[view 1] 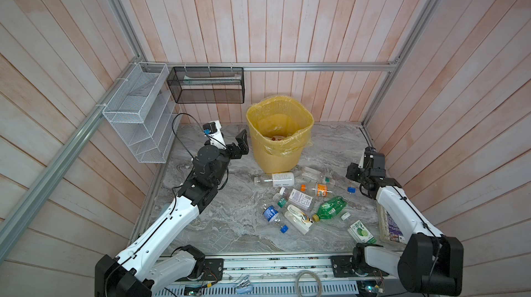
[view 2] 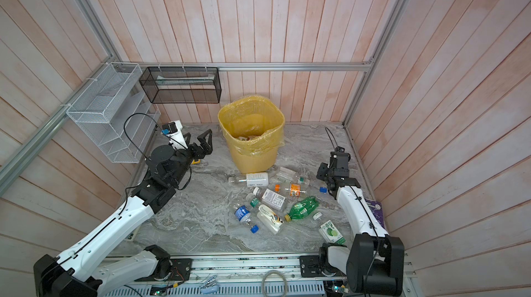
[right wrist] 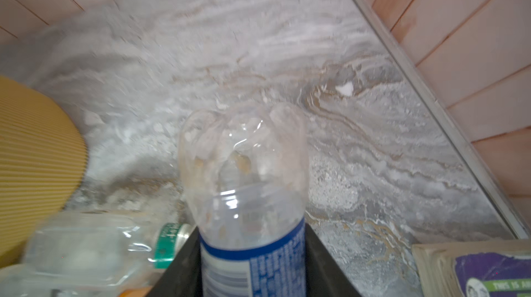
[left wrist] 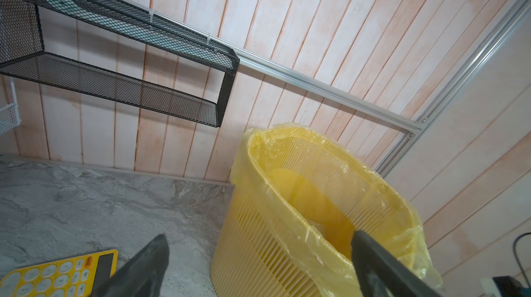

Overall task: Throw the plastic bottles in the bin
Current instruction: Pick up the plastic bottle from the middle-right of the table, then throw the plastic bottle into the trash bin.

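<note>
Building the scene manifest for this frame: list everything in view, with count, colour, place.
bin: one, yellow, bag-lined, back centre
clear bottles: about six, clear, lying before bin
green bottle: one, green, among them
white bottle: one, opaque white, beside green bottle
held bottle: one, clear, blue label, right side
front bottle: one, clear, green-and-white label, front right
book: one, purple cover, right edge
calculator: one, yellow, left of bin
black mesh rack: one, black, back wall
white mesh rack: one, white, left wall
table: one, grey marble
left gripper: one, black, jaws open, beside bin
right gripper: one, black, jaws shut on held bottle
</note>
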`<action>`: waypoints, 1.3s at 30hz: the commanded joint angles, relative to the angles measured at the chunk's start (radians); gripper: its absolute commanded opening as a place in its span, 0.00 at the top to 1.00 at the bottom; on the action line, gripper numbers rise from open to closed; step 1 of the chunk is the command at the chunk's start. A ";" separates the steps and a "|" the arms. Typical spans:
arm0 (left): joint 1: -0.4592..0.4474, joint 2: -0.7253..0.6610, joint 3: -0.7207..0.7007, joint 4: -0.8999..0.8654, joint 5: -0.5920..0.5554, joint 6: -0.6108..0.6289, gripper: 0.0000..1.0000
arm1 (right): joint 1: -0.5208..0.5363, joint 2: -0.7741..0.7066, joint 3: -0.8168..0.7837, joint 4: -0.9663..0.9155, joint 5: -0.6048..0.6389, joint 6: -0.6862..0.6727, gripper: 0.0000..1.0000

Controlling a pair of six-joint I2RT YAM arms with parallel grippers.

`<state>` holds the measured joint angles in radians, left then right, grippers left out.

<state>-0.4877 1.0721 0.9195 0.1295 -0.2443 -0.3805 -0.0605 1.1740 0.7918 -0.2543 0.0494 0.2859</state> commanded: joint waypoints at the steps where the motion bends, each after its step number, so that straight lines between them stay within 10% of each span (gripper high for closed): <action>1: 0.023 -0.024 -0.029 -0.012 0.004 -0.037 0.00 | -0.025 -0.048 0.086 0.047 -0.097 0.036 0.52; 17: 0.054 -0.049 -0.079 -0.113 0.030 -0.081 0.00 | 0.212 0.219 0.675 0.329 -0.413 0.318 0.53; 24: 0.054 -0.024 -0.062 -0.137 0.055 -0.074 0.00 | 0.387 0.546 1.067 0.073 -0.422 0.205 0.36; 29: 0.054 -0.023 -0.051 -0.154 0.056 -0.057 0.00 | 0.387 0.462 1.001 0.108 -0.313 0.153 0.10; 39: 0.051 -0.027 -0.053 -0.130 0.087 -0.051 0.00 | 0.361 0.257 0.811 0.150 -0.200 0.077 0.05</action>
<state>-0.4385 1.0481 0.8543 -0.0113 -0.1795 -0.4488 0.3168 1.4643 1.6592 -0.1253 -0.1963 0.3958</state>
